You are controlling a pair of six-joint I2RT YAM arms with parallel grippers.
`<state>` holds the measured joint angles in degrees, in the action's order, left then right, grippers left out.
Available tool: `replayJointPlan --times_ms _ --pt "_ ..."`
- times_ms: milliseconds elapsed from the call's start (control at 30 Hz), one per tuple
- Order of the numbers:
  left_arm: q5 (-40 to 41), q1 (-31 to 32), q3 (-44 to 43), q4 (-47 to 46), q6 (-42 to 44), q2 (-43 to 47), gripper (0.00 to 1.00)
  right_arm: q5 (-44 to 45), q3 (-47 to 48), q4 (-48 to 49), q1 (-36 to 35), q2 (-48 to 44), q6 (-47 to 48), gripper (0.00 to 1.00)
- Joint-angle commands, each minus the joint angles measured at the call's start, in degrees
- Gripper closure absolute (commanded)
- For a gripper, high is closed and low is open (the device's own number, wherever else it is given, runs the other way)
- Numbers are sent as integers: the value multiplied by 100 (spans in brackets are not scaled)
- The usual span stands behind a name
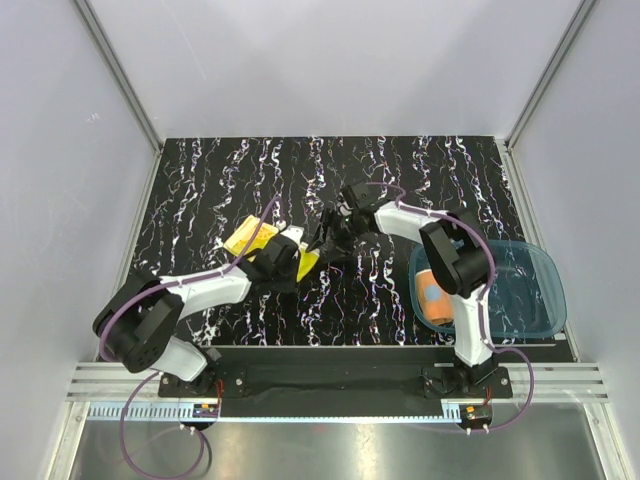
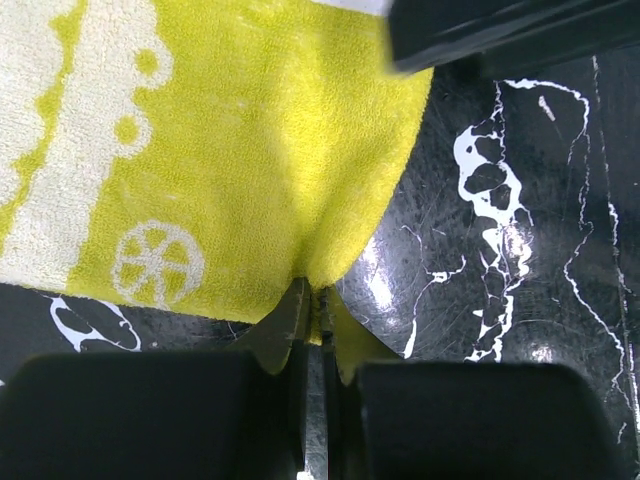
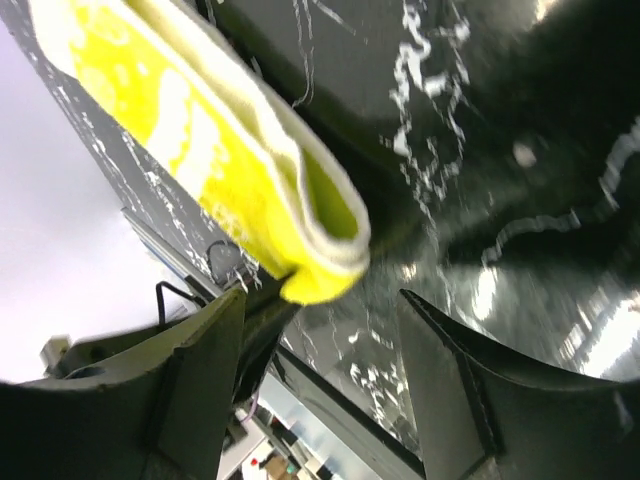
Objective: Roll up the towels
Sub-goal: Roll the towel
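Note:
The yellow towel [image 1: 252,238] with a white-and-yellow pattern lies folded on the black marbled table, left of centre. My left gripper [image 1: 303,258] is shut on its near corner; the left wrist view shows the cloth [image 2: 250,170] pinched between the fingers [image 2: 290,320]. My right gripper [image 1: 325,238] is open just right of the towel; in the right wrist view the folded edge [image 3: 300,200] hangs above the gap between its spread fingers [image 3: 200,370]. The orange dotted towel [image 1: 436,296] sits rolled in the blue tray [image 1: 530,300].
The translucent blue tray rests at the table's right front edge. Grey enclosure walls and aluminium posts [image 1: 120,80] ring the table. The two arms' wrists are close together near the table's centre.

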<state>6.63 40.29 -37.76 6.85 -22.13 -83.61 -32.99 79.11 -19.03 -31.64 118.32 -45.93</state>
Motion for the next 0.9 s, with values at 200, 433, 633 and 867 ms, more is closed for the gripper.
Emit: replayJointPlan --times_ms 200,433,633,867 --pt "-241 -180 181 -369 -125 363 100 -155 667 259 -132 806 -241 41" --pt "-400 -241 260 -395 -204 548 100 -199 737 452 -123 1132 -241 82" --pt "-628 -241 216 -246 -406 741 100 222 483 93 -18 693 92 100" --pt "-1146 -84 164 -211 -758 829 100 1048 132 -900 149 -36 761 74"
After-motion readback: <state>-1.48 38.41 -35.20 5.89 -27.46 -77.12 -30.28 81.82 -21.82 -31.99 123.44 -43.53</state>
